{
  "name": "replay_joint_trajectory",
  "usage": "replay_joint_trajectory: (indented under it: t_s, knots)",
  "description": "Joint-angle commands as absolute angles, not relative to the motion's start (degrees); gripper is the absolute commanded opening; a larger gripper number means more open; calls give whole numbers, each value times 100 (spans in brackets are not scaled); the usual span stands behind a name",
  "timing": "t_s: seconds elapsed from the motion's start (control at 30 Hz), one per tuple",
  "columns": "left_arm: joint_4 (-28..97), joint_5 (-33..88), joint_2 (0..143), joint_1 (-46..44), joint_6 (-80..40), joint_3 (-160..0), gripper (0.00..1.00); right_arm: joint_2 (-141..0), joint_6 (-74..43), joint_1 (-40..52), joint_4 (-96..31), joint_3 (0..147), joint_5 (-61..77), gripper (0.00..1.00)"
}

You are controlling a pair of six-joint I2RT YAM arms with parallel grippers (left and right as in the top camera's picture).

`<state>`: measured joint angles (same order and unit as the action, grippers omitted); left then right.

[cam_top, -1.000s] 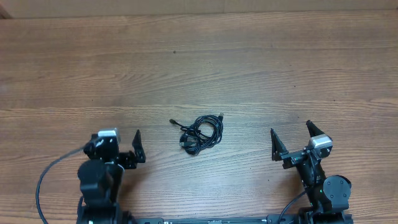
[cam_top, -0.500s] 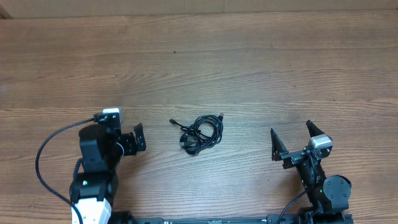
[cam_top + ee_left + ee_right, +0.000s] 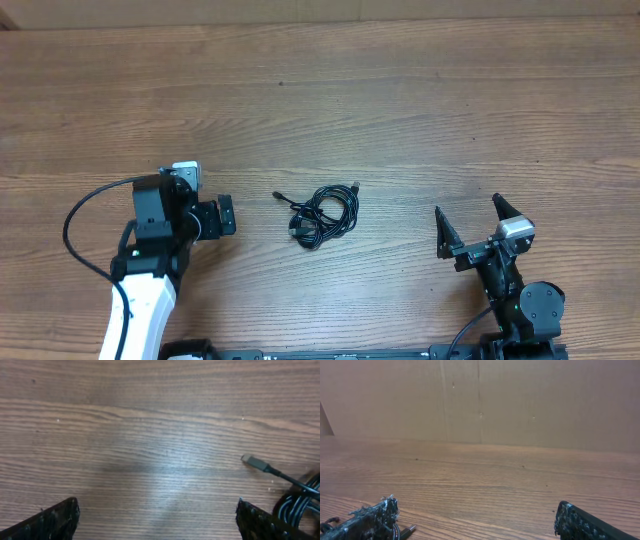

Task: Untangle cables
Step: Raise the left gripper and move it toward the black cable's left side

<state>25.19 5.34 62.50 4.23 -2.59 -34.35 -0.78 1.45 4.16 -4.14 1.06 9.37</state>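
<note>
Cables [image 3: 322,214] knotted, cropped in left wrist view

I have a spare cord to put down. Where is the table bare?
Bare wood spans the whole far half of the table, beyond the cables. Also free: the stretch between the cables and the right claw. Tightest is the gap between the left claw and the cables.

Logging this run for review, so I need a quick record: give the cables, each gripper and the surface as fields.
cables: one small tangled black bundle, lying mid-table
loose plug: pokes out of the bundle at its upper left in the overhead view
left gripper: open, empty, beside the bundle, not touching
right gripper: open, empty, farther off on the other side
surface: wooden table
</note>
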Motion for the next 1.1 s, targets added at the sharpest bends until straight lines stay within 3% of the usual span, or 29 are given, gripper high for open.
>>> replay_joint_trajectory:
  t_s: [0.0, 0.63, 1.07]
  knots:
    - [2648, 600, 6565, 410, -123, -3774, 100, -16, 106, 445, -401, 45, 860, 100]
    - [3017, 578, 7489, -502, 392, -4335, 100, -16, 106, 445, -401, 45, 860, 100]
    - [2801, 598, 7489, -580, 384, -4335, 100, -16, 106, 445, -401, 45, 860, 100]
